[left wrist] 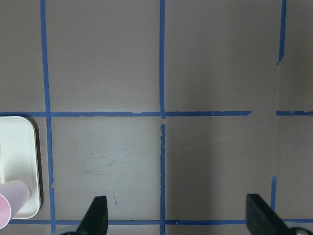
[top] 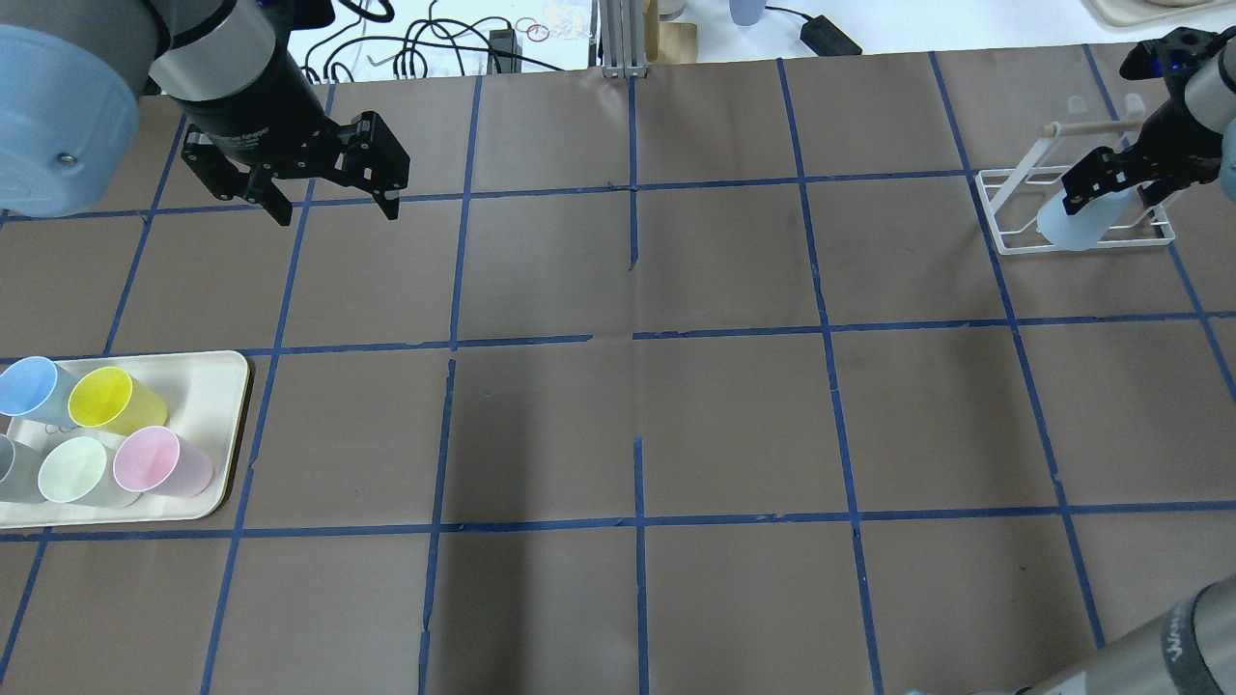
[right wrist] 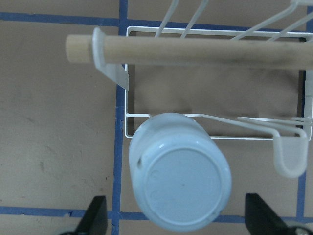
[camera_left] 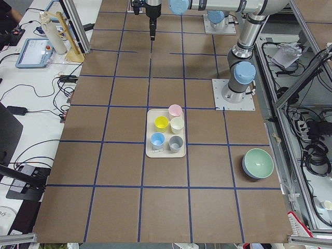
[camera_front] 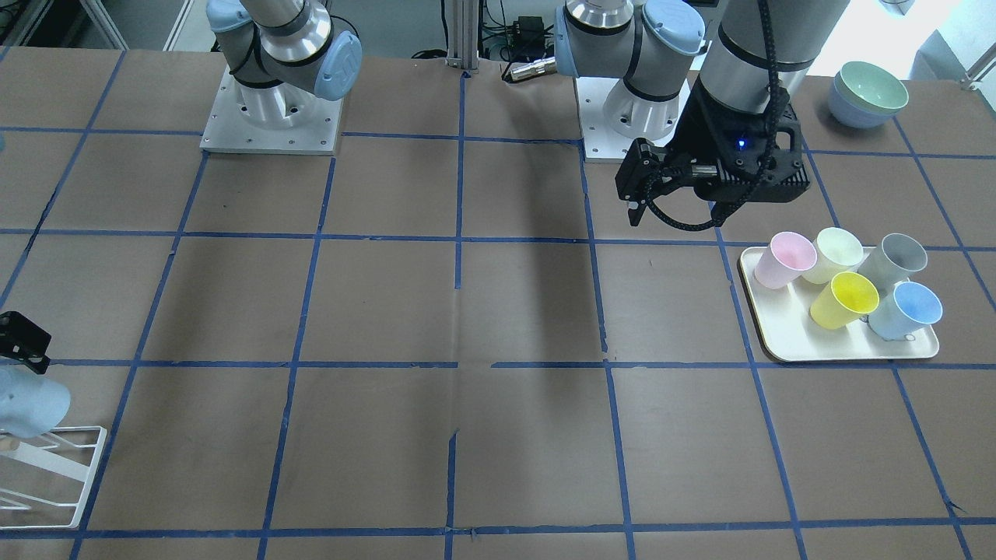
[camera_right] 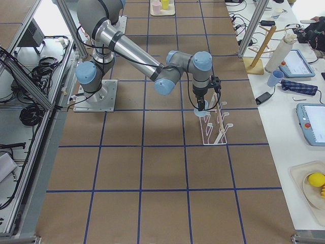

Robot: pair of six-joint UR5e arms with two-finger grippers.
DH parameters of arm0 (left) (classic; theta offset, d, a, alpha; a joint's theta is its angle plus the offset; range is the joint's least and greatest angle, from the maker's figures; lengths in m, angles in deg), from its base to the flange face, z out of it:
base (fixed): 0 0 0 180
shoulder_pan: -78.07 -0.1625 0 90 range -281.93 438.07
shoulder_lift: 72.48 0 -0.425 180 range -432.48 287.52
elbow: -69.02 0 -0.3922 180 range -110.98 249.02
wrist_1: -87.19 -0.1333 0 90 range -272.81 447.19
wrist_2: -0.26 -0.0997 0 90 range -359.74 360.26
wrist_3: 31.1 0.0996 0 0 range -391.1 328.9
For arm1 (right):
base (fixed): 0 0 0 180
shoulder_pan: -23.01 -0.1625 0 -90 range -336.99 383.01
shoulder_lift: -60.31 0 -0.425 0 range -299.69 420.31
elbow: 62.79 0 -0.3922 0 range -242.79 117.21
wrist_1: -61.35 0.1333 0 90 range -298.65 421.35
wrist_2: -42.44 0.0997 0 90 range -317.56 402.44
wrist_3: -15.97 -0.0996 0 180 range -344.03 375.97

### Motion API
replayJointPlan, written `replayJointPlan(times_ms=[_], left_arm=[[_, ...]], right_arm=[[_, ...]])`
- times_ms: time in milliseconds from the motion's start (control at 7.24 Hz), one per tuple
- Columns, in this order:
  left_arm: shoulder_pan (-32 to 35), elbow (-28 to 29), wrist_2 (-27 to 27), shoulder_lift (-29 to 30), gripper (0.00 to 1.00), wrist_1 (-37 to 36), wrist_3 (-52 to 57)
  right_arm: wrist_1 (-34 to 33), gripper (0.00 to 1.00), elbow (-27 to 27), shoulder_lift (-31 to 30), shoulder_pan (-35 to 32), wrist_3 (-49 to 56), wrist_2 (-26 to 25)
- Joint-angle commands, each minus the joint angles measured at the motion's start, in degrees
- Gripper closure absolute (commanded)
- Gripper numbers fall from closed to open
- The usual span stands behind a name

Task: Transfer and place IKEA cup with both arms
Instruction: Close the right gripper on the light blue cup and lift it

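Where it tilts mouth-down at the white wire rack (right wrist: 288, 161) in the overhead view's upper right, the IKEA cup (right wrist: 180, 188) shows a smooth, matte, pale-blue round base (a tapered plastic tumbler). The right hand (right wrist: 177, 215) brackets it, black fingers wide apart and clear of its sides. The left hand (top: 335, 214), upper left, hangs equally spread and empty over the brown-paper worktop (top: 734, 425) gridded with blue tape.

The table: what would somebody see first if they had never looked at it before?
Probably the five pastel cups bunched on a tray at the robot's left end of the table. At the other end, a blue cup sits upside down on a white rack, with the right gripper open on either side of it. The left gripper hangs open over bare table.
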Motion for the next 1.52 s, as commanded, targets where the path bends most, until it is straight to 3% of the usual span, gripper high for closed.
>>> replayJointPlan(times_ms=[0, 276, 415, 553, 967, 1106, 1382], left_arm=[[0.01, 0.00, -0.02, 0.00, 0.00, 0.01, 0.00], [-0.08, 0.00, -0.02, 0.00, 0.00, 0.01, 0.00], [0.01, 0.00, -0.02, 0.00, 0.00, 0.01, 0.00], [0.01, 0.00, -0.02, 0.00, 0.00, 0.01, 0.00], [0.01, 0.00, 0.07, 0.00, 0.00, 0.01, 0.00], [0.01, 0.00, 0.07, 0.00, 0.00, 0.01, 0.00], [0.01, 0.00, 0.07, -0.09, 0.00, 0.01, 0.00]], right_arm=[[-2.13, 0.00, 0.00, 0.85, -0.25, -0.05, 0.08], [-2.58, 0.01, 0.00, 1.73, -0.34, -0.22, 0.16], [-2.58, 0.07, 0.00, 1.73, -0.42, -0.22, 0.25], [-2.58, 0.21, 0.00, 1.73, -0.43, -0.22, 0.16], [-2.06, 0.86, 0.00, 1.30, -0.34, -0.05, -0.10], [-1.97, 0.97, -0.09, 1.12, -0.42, -0.05, -0.27], [-1.88, 1.00, -0.70, 0.42, -0.34, 0.04, -0.54]])
